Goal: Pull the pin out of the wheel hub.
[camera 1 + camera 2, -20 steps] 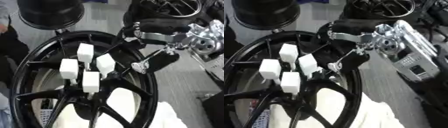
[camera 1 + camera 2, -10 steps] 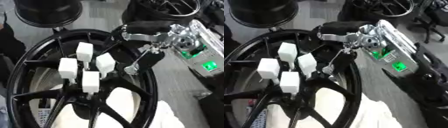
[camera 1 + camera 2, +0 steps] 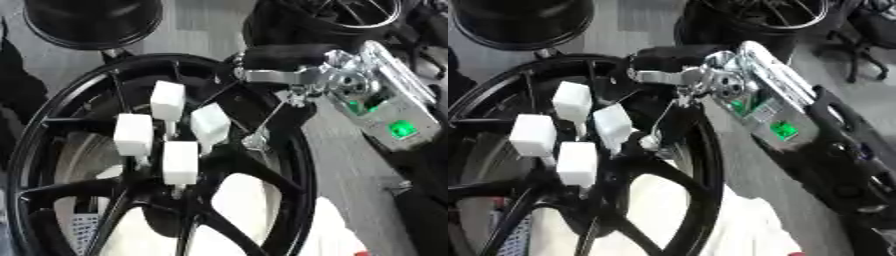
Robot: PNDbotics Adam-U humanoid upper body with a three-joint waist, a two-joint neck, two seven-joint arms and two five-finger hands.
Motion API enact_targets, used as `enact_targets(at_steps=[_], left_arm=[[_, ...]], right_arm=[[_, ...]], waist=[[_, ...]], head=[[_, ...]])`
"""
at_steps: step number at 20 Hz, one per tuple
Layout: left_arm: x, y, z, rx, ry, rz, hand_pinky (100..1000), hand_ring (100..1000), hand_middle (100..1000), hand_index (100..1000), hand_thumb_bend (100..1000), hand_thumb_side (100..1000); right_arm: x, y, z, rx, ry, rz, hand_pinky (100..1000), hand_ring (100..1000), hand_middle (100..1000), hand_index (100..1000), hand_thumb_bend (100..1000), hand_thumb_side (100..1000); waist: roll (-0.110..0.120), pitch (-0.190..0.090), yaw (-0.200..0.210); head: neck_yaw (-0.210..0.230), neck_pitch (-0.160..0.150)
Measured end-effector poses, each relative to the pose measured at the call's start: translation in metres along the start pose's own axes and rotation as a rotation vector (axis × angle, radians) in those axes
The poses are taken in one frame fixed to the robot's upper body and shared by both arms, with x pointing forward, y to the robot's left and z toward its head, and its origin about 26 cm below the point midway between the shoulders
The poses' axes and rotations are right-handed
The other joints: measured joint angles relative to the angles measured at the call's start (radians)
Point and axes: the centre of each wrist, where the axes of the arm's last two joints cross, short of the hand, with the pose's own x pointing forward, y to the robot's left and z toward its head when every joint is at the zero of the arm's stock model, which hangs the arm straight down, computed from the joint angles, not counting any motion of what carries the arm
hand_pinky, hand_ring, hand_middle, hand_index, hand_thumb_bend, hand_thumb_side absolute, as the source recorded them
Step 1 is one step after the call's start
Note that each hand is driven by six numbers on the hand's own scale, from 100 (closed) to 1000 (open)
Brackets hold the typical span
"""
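Black wheel (image 3: pixel 289 165) fills the lower left of both views, lying roughly flat, spokes running out from the hub (image 3: pixel 171 165). White sheet (image 3: pixel 337 232) shows under it toward 5 o'clock. More dark rims stand beyond at 12 o'clock.

Right arm comes in from 3 o'clock: silver wrist housing with two green lights, black hand (image 3: pixel 280 57) over the rim near 1 o'clock. One thin finger (image 3: pixel 271 117) reaches down toward the hub; its tip sits just beside the nearest pin. Cannot tell whether the hand is open or closed, nor whether it has hold of anything. Left hand not in view.

Four white block-headed pins (image 3: pixel 166 127) stand upright in a cluster on the hub, slightly left of centre. Nearest to the hand is the pin (image 3: pixel 210 125) at the 3 o'clock side of the cluster, tilted a little.

Handling, as judged: heads look light and rigid, smooth-faced, possibly slippery; thin stems below likely seat in holes. Best hold is across two opposite flat faces of the head, pulling straight along the stem to avoid jamming.

No brand, label or legible writing visible anywhere.
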Motion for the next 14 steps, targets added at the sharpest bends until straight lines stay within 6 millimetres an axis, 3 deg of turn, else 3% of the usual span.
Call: enact_targets(at_steps=[4,14], left_arm=[[0.0015,-0.0012,-0.0018,-0.001,-0.007,0.004,799,695,607,808,100,719],[0.0022,-0.0046,-0.0027,-0.005,-0.008,0.015,800,695,608,808,100,723]], right_arm=[[-0.0016,0.0018,-0.0034,-0.001,0.004,-0.009,908,876,800,885,264,199],[-0.0035,0.0043,-0.0090,0.008,0.002,-0.030,900,857,754,864,221,225]], waist=[[0.000,0.025,0.013],[0.000,0.039,0.015]], head=[[-0.011,-0.004],[-0.019,-0.008]])
